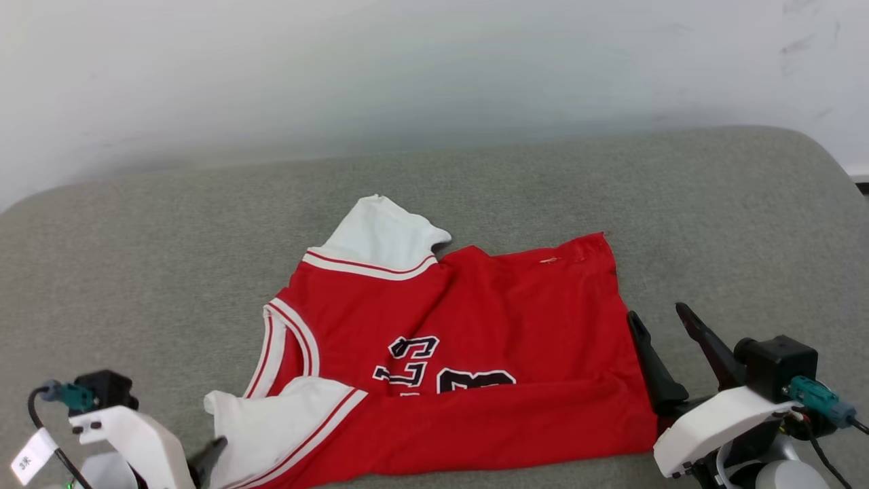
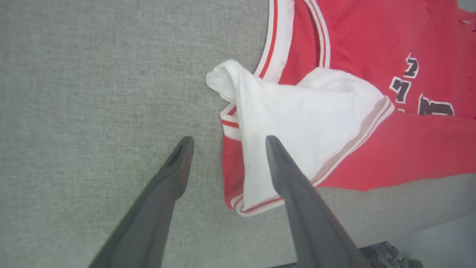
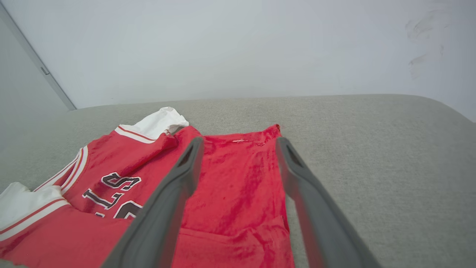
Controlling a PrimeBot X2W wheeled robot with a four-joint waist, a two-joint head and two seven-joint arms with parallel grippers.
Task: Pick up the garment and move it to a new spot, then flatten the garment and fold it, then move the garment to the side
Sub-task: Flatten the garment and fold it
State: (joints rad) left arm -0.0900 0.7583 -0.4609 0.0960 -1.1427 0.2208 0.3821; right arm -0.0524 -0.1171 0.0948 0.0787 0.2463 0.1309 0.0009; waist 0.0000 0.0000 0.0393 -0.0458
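A red jersey-style garment (image 1: 475, 326) lies on a grey padded surface (image 1: 136, 272) set against a pale wall (image 1: 407, 68), resting midway between the surface's left and right edges and close to its near edge. The shirt lies sideways, with its striped neckline towards the left edge and its hem towards the right. One white short sleeve (image 1: 383, 238) points towards the far edge, while the other white sleeve (image 1: 285, 414) lies folded over the red cloth at the garment's near left corner. The near strip of the shirt is turned up over the body, covering the lower part of the black, white-outlined printing (image 1: 434, 370). The robot's left gripper (image 2: 227, 139) sits at the garment's near left corner with its jaws spread wide and nothing between them; in the left wrist view one finger (image 2: 174, 171) lies over bare grey fabric and the other over the white sleeve, with the shirt's trimmed edge showing in the gap. The right gripper (image 1: 655, 312) stands at the hem end, near the surface's right edge, its jaws likewise wide apart and empty. In the right wrist view its two dark fingers (image 3: 178, 186) straddle the hem edge, one over the red cloth and the other over the grey surface just beside it. Neither of these fingers touches the cloth; whether any finger of the left gripper touches it cannot be told.
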